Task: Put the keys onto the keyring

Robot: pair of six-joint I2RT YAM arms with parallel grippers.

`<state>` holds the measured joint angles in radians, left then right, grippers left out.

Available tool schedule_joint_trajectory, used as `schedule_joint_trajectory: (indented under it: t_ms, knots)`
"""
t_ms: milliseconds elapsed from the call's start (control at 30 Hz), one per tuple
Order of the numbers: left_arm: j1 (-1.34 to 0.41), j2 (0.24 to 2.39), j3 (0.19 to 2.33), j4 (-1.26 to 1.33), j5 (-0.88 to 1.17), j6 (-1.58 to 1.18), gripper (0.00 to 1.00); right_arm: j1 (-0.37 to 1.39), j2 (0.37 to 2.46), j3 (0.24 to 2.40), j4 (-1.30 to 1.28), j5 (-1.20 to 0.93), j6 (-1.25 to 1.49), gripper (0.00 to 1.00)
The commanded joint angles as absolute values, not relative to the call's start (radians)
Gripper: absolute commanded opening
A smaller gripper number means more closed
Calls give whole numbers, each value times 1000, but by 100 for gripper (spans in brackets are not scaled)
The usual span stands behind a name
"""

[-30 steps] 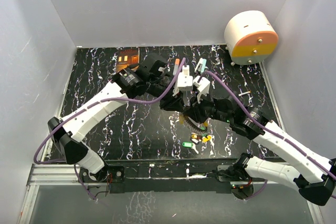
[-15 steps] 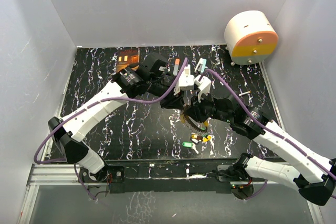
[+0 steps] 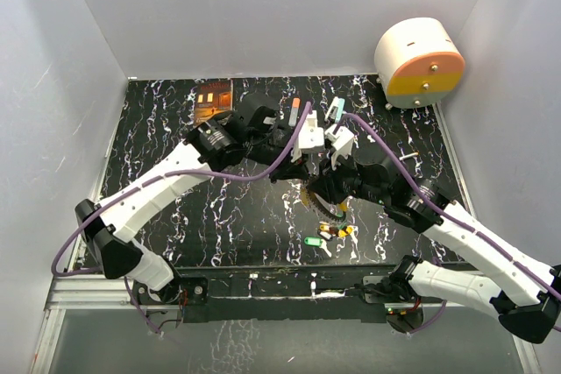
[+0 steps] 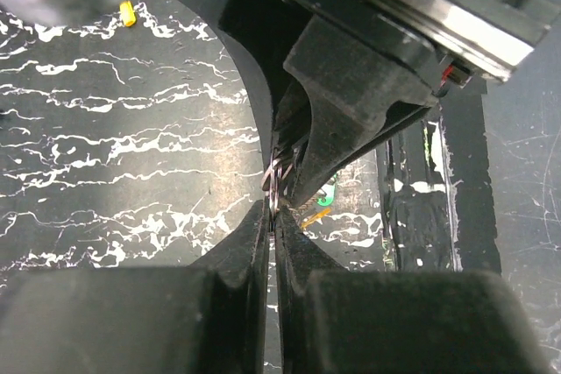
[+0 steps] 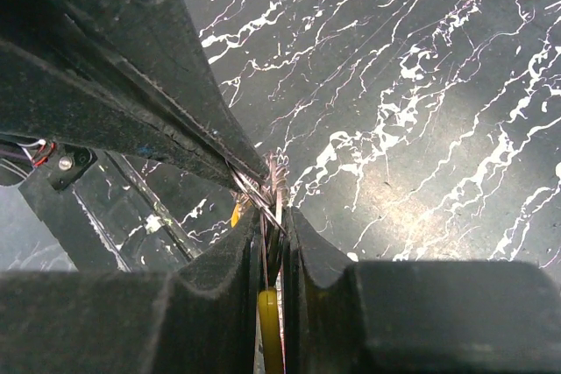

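Both grippers meet above the middle of the black marbled mat. The left gripper (image 4: 276, 209) is shut, its tips pinching the thin silvery wire of the keyring (image 4: 277, 185). From the opposite side the right gripper (image 5: 279, 216) is shut on the same keyring (image 5: 280, 171); a yellow key head (image 5: 270, 332) sits deep between its fingers. In the top view the left gripper (image 3: 299, 170) and right gripper (image 3: 321, 183) touch tip to tip, hiding part of the ring. Loose keys (image 3: 331, 234) with green, yellow and red heads lie on the mat just in front; a green key (image 4: 326, 200) shows behind the left jaws.
The dark coiled loop of the keyring hangs under the right gripper. A white and orange drum (image 3: 419, 63) stands at the back right corner. A small picture card (image 3: 213, 96) lies at the back left of the mat. White walls close in three sides.
The left jaws have closed from partly open onto the ring's wire, and the left arm has edged toward the right gripper. The right arm has stayed put.
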<state>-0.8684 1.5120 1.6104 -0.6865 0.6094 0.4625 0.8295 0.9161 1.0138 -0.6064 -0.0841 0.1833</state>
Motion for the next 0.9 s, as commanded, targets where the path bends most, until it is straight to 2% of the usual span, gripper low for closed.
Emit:
schedule_joint_trajectory:
  t_ms: [0,467,867]
  knots:
    - [-880,1435,1554,-604,596,462,0,836,868,1036,-484,-90,204,8]
    - [-879,1323,1441,-412,603,412,0,836,725,853,-232,-55,326,8]
    - [-880,1283,1354,-223,665,298,0,836,699,786,-71,-58,372,8]
